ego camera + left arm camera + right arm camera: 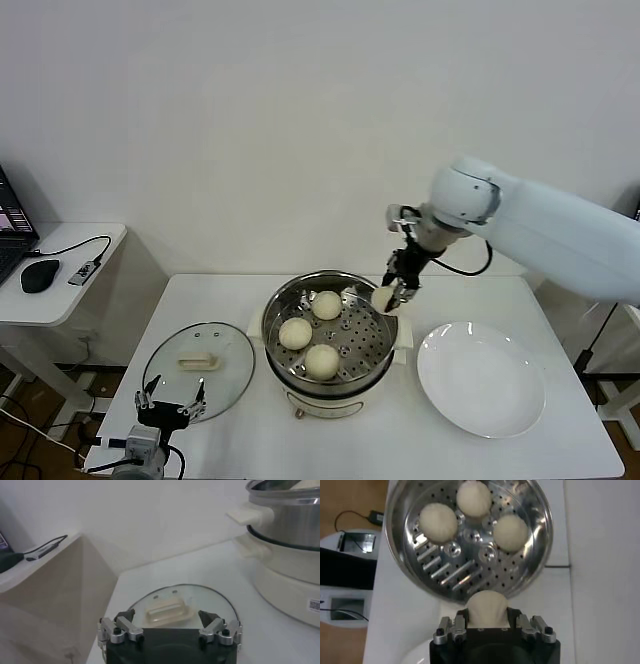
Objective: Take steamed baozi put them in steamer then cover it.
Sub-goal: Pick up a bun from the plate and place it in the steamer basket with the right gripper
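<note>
The steel steamer (278, 300) (405, 565) stands mid-table with three baozi (326, 305) (295, 333) (321, 361) on its perforated tray. My right gripper (386, 296) (488, 616) hangs over the steamer's right rim, shut on a fourth baozi (382, 298) (488, 608). The glass cover (198, 370) (176, 602) lies flat on the table left of the steamer, its cream handle (166, 611) facing up. My left gripper (170, 406) (167, 620) waits open at the cover's near edge, nothing between its fingers.
An empty white plate (481, 381) sits right of the steamer. A side desk at the left carries a mouse (38, 275), a cable and a laptop corner. The steamer's white side handle (250, 516) juts toward the cover.
</note>
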{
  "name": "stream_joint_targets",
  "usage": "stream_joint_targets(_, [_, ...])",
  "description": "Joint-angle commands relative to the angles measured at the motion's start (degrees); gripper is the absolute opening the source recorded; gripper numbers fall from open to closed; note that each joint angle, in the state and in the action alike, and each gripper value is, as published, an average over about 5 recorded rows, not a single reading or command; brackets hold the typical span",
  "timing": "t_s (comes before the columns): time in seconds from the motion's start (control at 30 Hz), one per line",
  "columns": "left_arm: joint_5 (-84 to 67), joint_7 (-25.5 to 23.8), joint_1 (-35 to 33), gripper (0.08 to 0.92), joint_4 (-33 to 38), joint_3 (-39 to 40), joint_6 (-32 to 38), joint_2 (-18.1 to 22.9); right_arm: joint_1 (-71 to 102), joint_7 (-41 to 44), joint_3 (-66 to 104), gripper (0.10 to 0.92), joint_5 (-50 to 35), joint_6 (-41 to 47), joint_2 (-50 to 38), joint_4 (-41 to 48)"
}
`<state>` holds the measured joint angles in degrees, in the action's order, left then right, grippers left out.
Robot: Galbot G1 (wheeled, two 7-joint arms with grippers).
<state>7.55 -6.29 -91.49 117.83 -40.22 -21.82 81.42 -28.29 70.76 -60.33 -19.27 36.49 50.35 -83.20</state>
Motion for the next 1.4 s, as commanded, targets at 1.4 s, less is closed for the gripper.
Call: stream_joint_targets(1.4, [-0.13, 0.46, 0.03, 0.823, -0.16, -0.09, 0.19, 0.77, 9.47, -6.45, 18.09, 0.822, -2.32, -3.67, -11.38, -9.41])
